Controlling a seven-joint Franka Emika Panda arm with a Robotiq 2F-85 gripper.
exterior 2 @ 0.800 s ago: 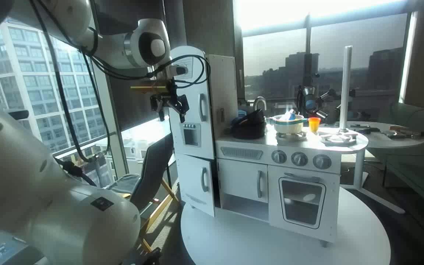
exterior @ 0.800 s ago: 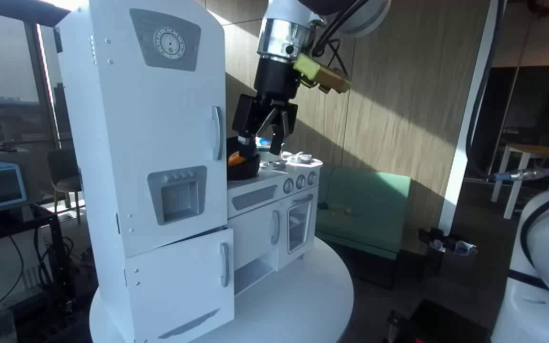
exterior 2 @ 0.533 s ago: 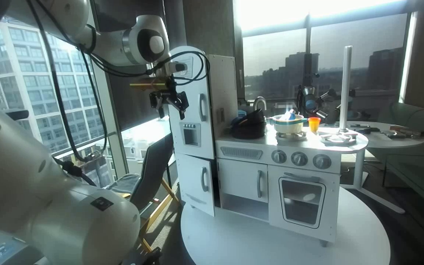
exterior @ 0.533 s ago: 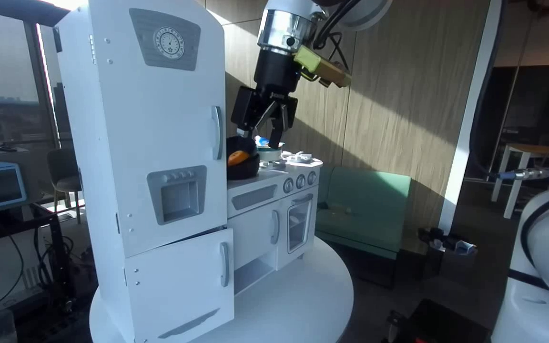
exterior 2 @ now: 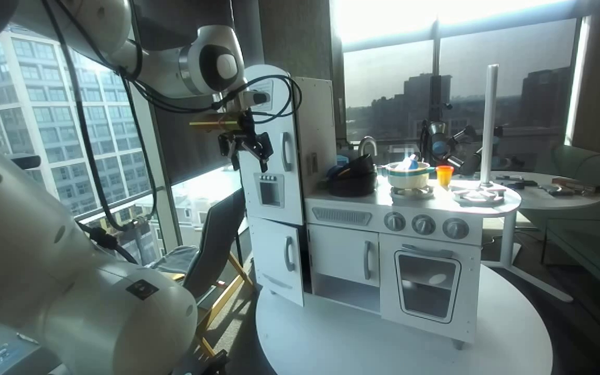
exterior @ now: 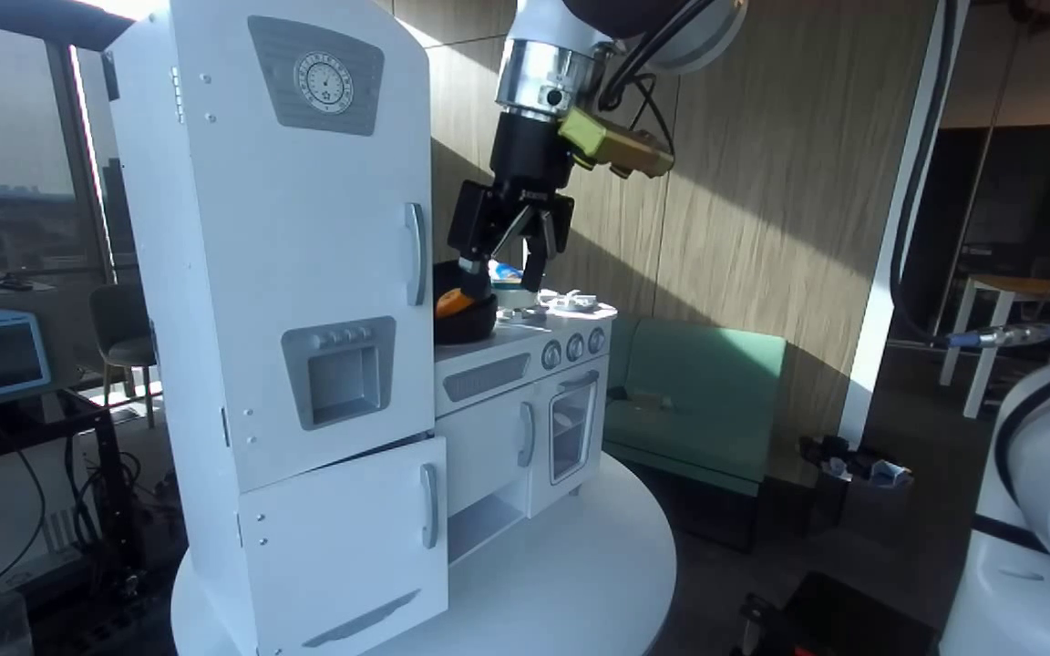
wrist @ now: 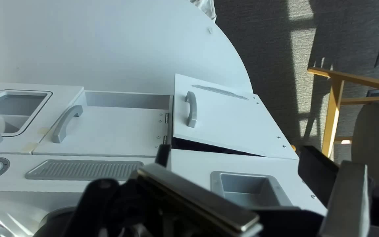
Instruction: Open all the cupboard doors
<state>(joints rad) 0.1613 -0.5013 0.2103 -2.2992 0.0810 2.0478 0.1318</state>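
Observation:
The large upper door (exterior: 334, 210) of the white toy kitchen, with the grey round badge and dispenser panel, looks shut. The lower door (exterior: 343, 547) under it stands ajar; its dark gap also shows in the wrist view (wrist: 222, 115). The small cupboard door (exterior 2: 339, 252) with a vertical handle is shut. The oven door (exterior 2: 388, 297) with a window is shut. My gripper (exterior: 502, 273) is open and empty. It hangs in the air in front of the upper door, apart from that door's handle (exterior 2: 285, 151). The wrist view shows its fingers (wrist: 239, 158) spread wide, with nothing between them.
Black pans (exterior 2: 352, 179), a pot (exterior 2: 408, 177) and an orange cup (exterior 2: 444, 176) stand on the worktop beside the tall cabinet. The toy kitchen stands on a round white table (exterior: 580, 592). A chair (exterior 2: 216, 239) is near the tall cabinet's side.
My gripper rises slightly, then comes down again and shifts a little to one side, closer to the upper door's handle in an exterior view. The doors have not moved.

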